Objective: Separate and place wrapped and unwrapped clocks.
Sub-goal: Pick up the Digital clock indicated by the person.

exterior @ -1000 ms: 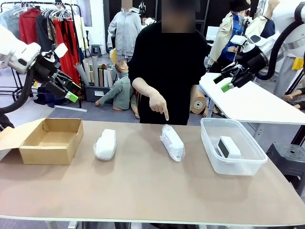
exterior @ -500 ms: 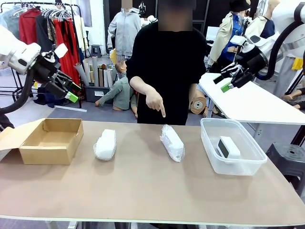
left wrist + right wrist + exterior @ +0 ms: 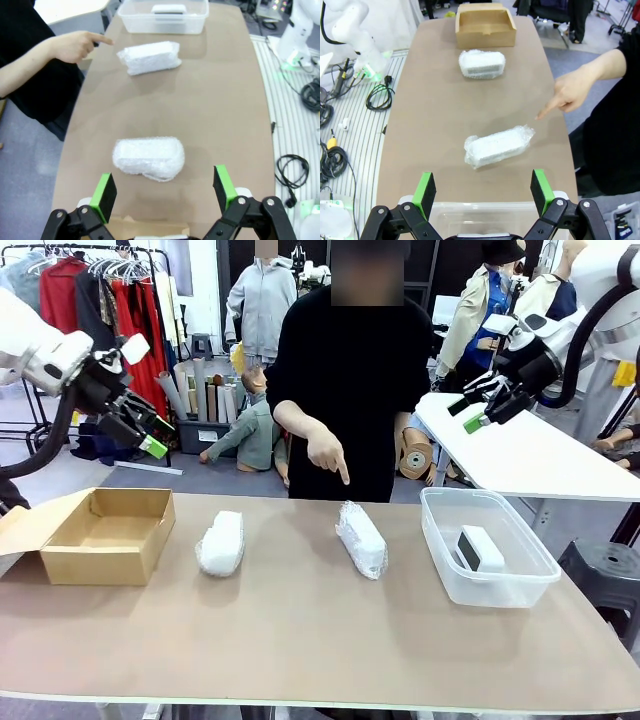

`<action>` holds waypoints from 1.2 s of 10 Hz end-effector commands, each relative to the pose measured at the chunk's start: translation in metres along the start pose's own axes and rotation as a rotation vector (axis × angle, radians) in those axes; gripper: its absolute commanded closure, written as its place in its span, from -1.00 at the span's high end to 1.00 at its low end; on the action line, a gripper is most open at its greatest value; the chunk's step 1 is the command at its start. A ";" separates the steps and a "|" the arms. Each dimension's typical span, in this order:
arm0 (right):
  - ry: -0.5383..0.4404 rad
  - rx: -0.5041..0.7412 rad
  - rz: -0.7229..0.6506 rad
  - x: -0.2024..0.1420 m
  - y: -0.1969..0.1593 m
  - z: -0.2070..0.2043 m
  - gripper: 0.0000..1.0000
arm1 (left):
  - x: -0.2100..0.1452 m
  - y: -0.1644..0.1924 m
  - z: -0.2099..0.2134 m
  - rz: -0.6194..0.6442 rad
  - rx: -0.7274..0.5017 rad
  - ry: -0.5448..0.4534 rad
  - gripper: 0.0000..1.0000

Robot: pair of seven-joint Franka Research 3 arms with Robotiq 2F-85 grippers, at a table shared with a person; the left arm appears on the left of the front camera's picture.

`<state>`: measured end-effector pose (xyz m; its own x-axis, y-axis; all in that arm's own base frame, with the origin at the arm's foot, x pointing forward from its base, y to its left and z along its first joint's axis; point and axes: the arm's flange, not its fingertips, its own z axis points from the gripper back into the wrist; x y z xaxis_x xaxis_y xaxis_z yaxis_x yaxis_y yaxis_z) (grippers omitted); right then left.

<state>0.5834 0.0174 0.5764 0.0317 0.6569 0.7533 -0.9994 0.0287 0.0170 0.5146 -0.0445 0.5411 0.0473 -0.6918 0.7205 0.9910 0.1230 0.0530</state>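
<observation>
Looking across the long brown bench from the robot's side, I see a person in a black top standing at the middle of the far edge.

Both white arms are raised clear of the bench. The left hand hangs up at the left end, its green-padded fingers spread wide with nothing between them. The right hand hangs up at the right end, likewise spread wide and empty.

An open cardboard box sits at the left end of the bench, one flap folded out to the left. A clear plastic tub sits at the right end.

Two bundles in crinkly white padded wrap lie on the bare bench between box and tub, well apart from each other. The left bundle lies just right of the box. The right bundle lies a little right of centre, near the tub but not touching it, angled with its near end turned to the right.

The bare clock, white with a dark screen, stands inside the tub.

The person's forefinger points down just above the far end of the right bundle, not touching it.
</observation>
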 end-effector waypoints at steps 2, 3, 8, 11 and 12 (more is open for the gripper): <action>0.000 0.003 0.003 0.001 0.001 0.001 1.00 | 0.046 -0.030 -0.012 0.012 -0.028 0.213 1.00; 0.000 0.003 0.003 0.001 0.001 0.001 1.00 | 0.059 -0.033 -0.012 0.013 -0.045 0.275 1.00; 0.000 0.003 0.003 0.001 0.001 0.001 1.00 | 0.128 -0.056 -0.090 0.273 0.129 0.334 1.00; 0.000 0.003 0.003 0.001 0.001 0.001 1.00 | 0.147 -0.067 -0.141 0.285 0.151 0.347 1.00; 0.000 0.003 0.003 0.001 0.001 0.001 1.00 | 0.146 -0.064 -0.142 0.249 0.116 0.298 1.00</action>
<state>0.5835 0.0178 0.5767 0.0306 0.6570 0.7533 -0.9995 0.0277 0.0164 0.4736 -0.2619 0.5447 0.3672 -0.8049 0.4662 0.9127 0.4083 -0.0139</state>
